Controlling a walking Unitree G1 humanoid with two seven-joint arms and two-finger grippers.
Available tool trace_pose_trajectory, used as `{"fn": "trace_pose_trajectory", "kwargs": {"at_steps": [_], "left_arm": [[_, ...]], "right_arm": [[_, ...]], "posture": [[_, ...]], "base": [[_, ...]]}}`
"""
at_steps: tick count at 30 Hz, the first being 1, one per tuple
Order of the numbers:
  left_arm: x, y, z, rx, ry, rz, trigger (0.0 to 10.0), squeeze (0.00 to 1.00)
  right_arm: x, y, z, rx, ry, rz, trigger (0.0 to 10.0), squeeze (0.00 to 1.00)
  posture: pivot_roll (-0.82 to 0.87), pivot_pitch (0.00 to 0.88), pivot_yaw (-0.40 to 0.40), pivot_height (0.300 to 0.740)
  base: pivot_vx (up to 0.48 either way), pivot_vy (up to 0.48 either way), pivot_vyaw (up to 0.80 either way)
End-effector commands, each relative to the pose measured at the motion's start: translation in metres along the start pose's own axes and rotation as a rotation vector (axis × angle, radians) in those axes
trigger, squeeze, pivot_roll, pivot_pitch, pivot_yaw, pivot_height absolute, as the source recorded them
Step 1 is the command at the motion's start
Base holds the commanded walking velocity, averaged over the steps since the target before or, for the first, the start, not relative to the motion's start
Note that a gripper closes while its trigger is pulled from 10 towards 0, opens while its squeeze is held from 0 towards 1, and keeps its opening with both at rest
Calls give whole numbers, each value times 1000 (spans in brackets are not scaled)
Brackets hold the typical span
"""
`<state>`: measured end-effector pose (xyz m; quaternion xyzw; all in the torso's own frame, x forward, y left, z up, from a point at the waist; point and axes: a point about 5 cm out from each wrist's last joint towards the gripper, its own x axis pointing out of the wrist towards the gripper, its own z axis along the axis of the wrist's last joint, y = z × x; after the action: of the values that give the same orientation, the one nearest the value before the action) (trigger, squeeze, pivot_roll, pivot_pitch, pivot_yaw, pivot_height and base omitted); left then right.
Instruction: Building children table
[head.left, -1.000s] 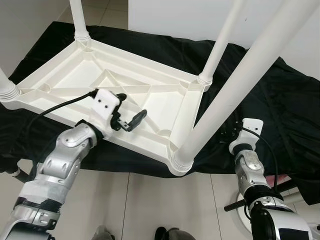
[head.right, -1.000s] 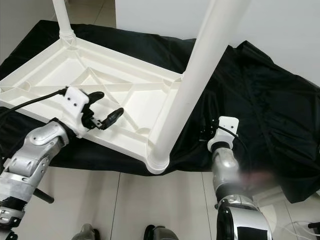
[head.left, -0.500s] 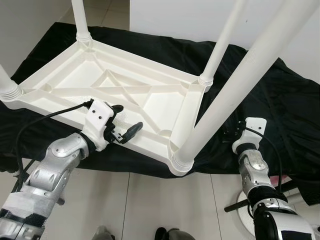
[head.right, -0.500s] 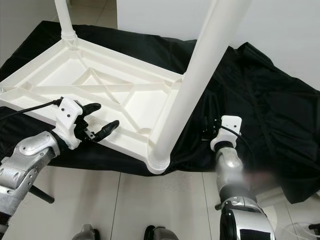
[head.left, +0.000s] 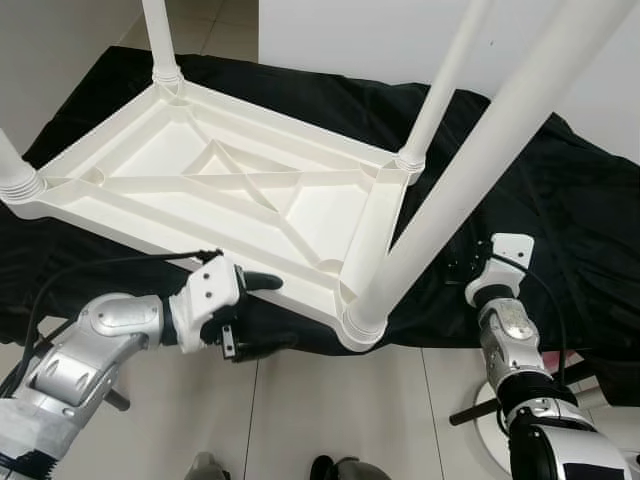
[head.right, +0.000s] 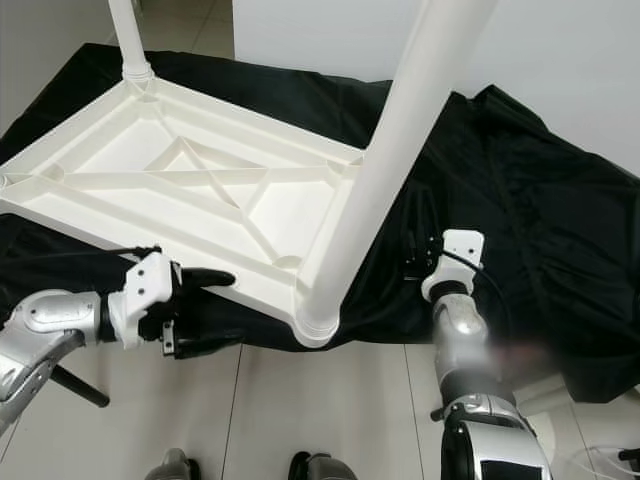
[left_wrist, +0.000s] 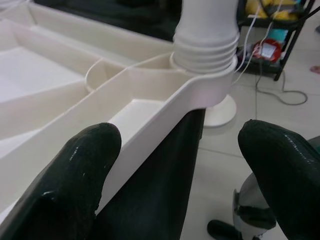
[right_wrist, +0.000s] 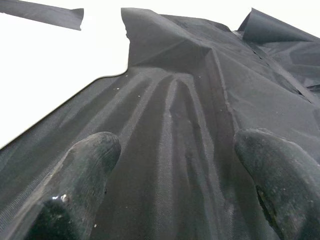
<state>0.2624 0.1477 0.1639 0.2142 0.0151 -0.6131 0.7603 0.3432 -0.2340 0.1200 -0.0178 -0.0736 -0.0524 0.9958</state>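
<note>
Over the last second our left gripper (head.left: 262, 315) has dropped from above the tabletop's ribbed underside, centre left of the head view, down to its near edge at lower left, and turned to face that rim. Its 2 black fingers are spread apart, 1 just above the rim and 1 below it over the black cloth (head.left: 560, 190), holding nothing.

The white children's table (head.left: 300, 205) lies upside down on the cloth across the middle of the frame, with 4 legs standing up from its corners; the near leg (head.left: 470, 160) runs toward the upper right.

Our right gripper (right_wrist: 170, 165) sits at lower right beside that leg's corner, fingers apart and empty over the cloth.

We judge the step to be taking hold of the near rim. To do it well, we should slide the left fingers fully over the edge wall between ribs before closing, keep clear of the cloth so it is not pinched, and steady the corner socket (left_wrist: 205, 52) with the right.
</note>
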Motion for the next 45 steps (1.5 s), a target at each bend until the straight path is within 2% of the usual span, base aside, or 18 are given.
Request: {"fn": "trace_pose_trajectory", "kwargs": {"at_steps": [1, 7, 15, 26, 27, 28, 30, 31, 34, 35, 36, 38, 39, 41, 42, 43, 44, 45], "left_arm": [[2, -2, -1, 19, 7, -26, 10000, 0], [6, 20, -5, 71, 54, 69, 10000, 0], [10, 35, -6, 97, 79, 130, 10000, 0], [13, 43, -24, 113, 221, 90, 10000, 0], [13, 44, -27, 104, 240, 77, 9137, 0], [12, 45, -28, 107, 254, 71, 6863, 0], [12, 45, -29, 110, 260, 68, 6863, 0], [13, 47, -28, 107, 258, 75, 3647, 0], [14, 50, -27, 112, 254, 81, 3255, 0], [15, 52, -26, 108, 245, 86, 157, 0], [17, 57, -23, 116, 238, 106, 1961, 0], [19, 61, -21, 122, 234, 119, 1961, 0], [21, 64, -19, 148, 228, 137, 4902, 0], [23, 67, -17, 166, 224, 148, 4902, 0], [25, 68, -15, 173, 213, 144, 3020, 0], [25, 68, -15, 173, 213, 144, 3020, 0], [29, 70, -12, 190, 207, 151, 4431, 0], [35, 74, -9, 200, 197, 165, 10000, 0]], "right_arm": [[-2, -4, -4, -5, 23, -12, 10000, 0], [-2, -1, -4, -5, 24, -10, 10000, 0], [-3, -1, -5, -7, 26, -14, 10000, 0], [-3, -1, -5, -14, 32, -18, 10000, 0], [-3, -1, -5, -15, 32, -19, 10000, 0], [-3, -1, -5, -16, 32, -20, 10000, 0], [-3, -1, -5, -16, 32, -21, 10000, 0], [-3, 0, -5, -16, 32, -22, 10000, 0], [-3, 0, -5, -16, 31, -23, 10000, 0], [-3, 0, -5, -16, 31, -25, 10000, 0], [-2, 0, -5, -15, 30, -26, 10000, 0], [-2, 0, -5, -14, 30, -27, 10000, 0], [-2, 1, -5, -13, 30, -28, 10000, 0], [-2, 1, -5, -12, 30, -28, 10000, 0], [-2, 1, -5, -11, 30, -29, 10000, 0], [-2, 1, -5, -11, 30, -29, 10000, 0], [-2, 1, -5, -11, 31, -30, 10000, 0], [-2, 2, -5, -11, 32, -32, 10000, 0]], "posture": [[90, 124, -99, 740], [88, 128, -98, 740], [84, 131, -94, 740], [80, 131, -88, 740], [80, 131, -88, 740], [80, 131, -87, 740], [80, 131, -87, 740], [81, 130, -85, 740], [81, 130, -85, 740], [81, 130, -85, 740], [81, 127, -81, 740], [81, 127, -81, 740], [79, 126, -79, 740], [79, 126, -78, 740], [79, 126, -78, 740], [79, 126, -78, 740], [79, 126, -78, 740], [80, 126, -77, 740]], "base": [[0, 0, 0], [0, 0, 0], [0, 0, 0], [0, 0, 0], [0, 0, 0], [0, 0, 0], [0, 0, 0], [0, 0, 0], [0, 0, 0], [0, 0, 0], [0, 0, 0], [0, 0, 0], [0, 0, 0], [0, 0, 0], [0, 0, 0], [0, 0, 0], [0, 0, 0], [0, 0, 0]]}}
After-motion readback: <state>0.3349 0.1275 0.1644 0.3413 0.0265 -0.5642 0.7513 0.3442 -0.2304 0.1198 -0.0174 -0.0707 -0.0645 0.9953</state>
